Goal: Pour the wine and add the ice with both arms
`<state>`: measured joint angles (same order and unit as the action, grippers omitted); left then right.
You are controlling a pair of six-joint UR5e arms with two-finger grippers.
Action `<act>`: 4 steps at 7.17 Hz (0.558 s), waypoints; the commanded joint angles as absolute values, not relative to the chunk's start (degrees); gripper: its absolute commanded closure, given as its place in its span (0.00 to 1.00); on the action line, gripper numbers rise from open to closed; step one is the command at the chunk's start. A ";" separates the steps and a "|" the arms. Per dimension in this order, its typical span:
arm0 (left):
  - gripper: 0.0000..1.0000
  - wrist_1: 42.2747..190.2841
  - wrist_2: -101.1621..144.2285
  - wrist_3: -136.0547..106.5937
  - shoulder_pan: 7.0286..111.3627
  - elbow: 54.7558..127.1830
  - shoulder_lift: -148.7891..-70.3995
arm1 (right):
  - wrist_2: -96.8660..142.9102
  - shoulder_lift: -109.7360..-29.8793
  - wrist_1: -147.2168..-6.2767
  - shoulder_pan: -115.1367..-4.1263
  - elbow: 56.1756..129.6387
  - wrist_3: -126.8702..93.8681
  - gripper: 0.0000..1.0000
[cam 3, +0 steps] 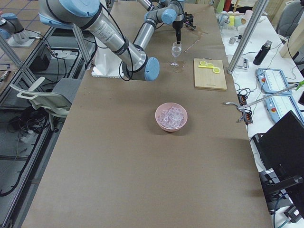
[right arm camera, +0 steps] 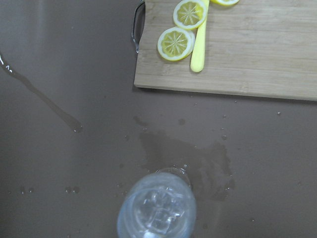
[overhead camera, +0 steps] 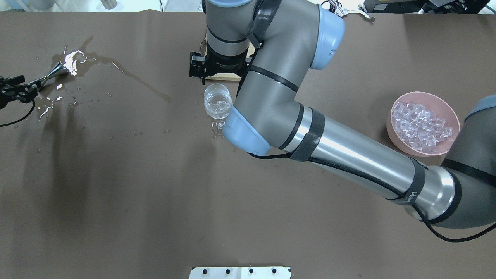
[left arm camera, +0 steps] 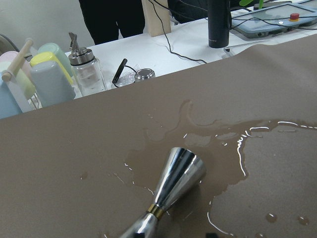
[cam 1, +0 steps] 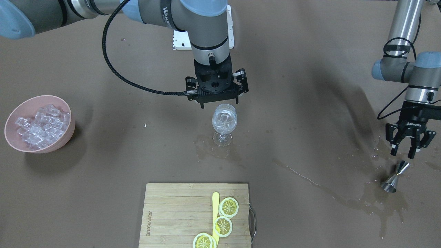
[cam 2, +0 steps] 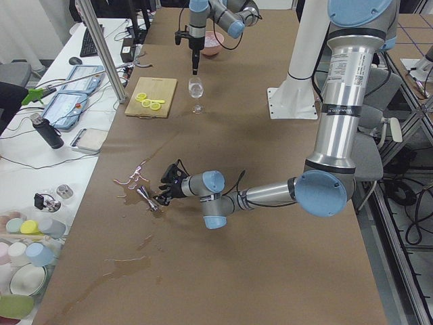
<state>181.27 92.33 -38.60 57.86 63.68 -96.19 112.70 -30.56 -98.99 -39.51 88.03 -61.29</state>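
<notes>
Right pincer [cam 1: 219, 102] hanging directly over clear stemmed glass [cam 1: 222, 138], clear ice cubes [cam 1: 223, 119] sitting inside, straight below pincer; grip state: open, empty. Left pincer [cam 1: 402, 153] standing released, shiny steel double-cone jigger [cam 1: 395, 176] lying just past its fingertips [cam 1: 393, 151].

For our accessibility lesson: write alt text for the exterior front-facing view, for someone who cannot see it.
The right arm holds its jaws over a wine glass containing ice cubes. The left arm holds its jaws near a jigger in spilled liquid. A pink bowl holds more.
</notes>
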 commanded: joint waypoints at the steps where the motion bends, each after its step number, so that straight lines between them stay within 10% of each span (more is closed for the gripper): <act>1: 0.30 171.27 105.49 -37.97 67.10 69.14 -96.33 | 113.38 -35.92 -100.62 -44.01 93.32 -58.73 0.00; 4: 0.11 158.51 121.42 -34.57 79.59 73.12 -97.29 | 115.21 -42.60 -103.36 -50.95 97.89 -52.49 0.00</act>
<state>163.58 115.34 -36.83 74.86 71.66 -97.00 113.98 -39.25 -102.87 -47.96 95.68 -54.80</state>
